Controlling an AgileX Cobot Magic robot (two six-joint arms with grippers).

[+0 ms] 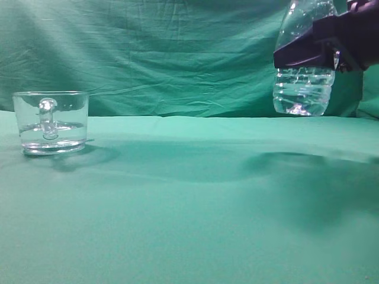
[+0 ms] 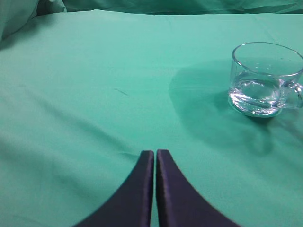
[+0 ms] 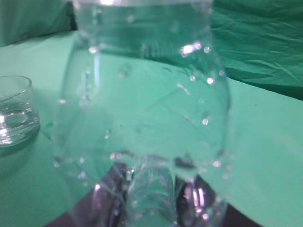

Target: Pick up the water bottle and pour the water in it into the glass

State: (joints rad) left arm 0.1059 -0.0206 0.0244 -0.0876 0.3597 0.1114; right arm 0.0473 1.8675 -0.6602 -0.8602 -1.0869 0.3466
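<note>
Even, soft light is cast over the green cloth point(image 1: 189, 225), where broad, diffuse shadows are thrown beside the glass point(image 1: 51, 122) and beneath the raised water bottle point(image 1: 303, 59). Small bright glints are seen on the droplets inside the bottle in the right wrist view, where the bottle is rendered blurred and out of focus. Mild softness is noted throughout the exterior view.

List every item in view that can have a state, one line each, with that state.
water bottle: lifted clear of the table, roughly upright, held by the right gripper, water in its lower part.
glass: upright on the green cloth, shallow layer of water inside.
left gripper: fingers closed together, holding nothing.
</note>
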